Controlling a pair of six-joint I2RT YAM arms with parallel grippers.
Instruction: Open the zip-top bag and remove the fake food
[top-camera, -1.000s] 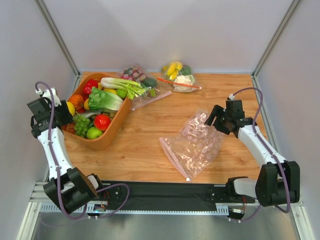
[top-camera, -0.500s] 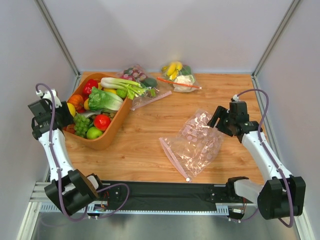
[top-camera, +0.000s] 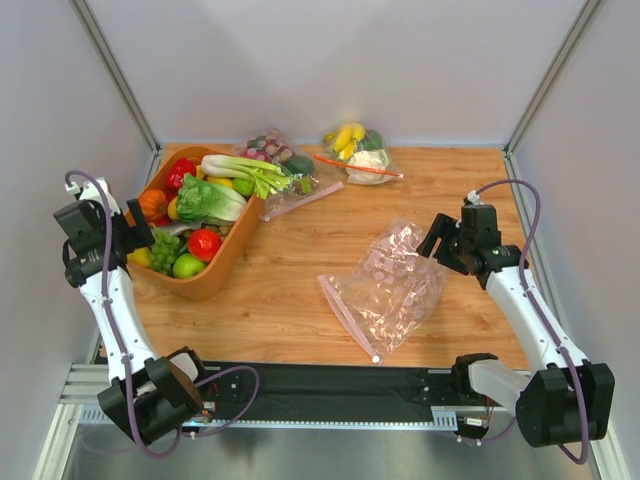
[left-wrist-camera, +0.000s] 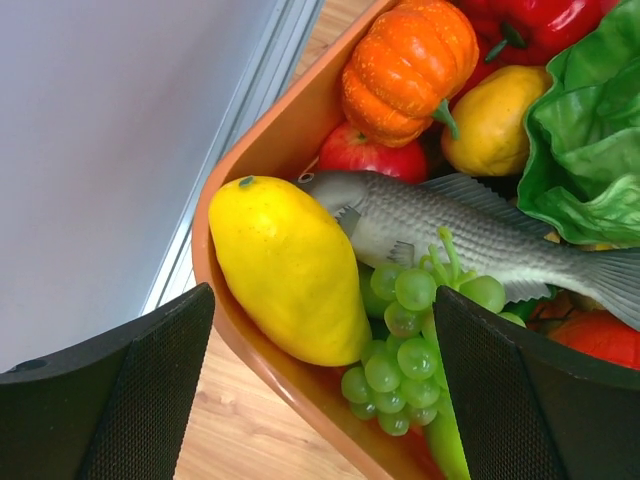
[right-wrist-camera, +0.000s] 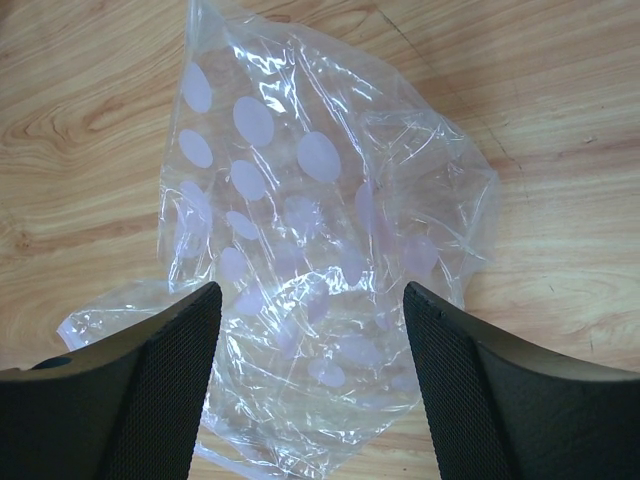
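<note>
Left pincer (left-wrist-camera: 322, 330) and right pincer (right-wrist-camera: 310, 300) gape empty; the right, at 3 o'clock, may snag the limp zip-top bag (right-wrist-camera: 300, 200).

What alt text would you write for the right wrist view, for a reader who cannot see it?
The open right gripper hovers over the zip-top bag, a clear bag with pale pink dots that lies crumpled on the wooden table. Nothing shows inside the bag in this view.

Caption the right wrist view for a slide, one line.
Right claw open above the crumpled, dotted zip-top bag lying on the wooden table, no food visible inside.
</note>
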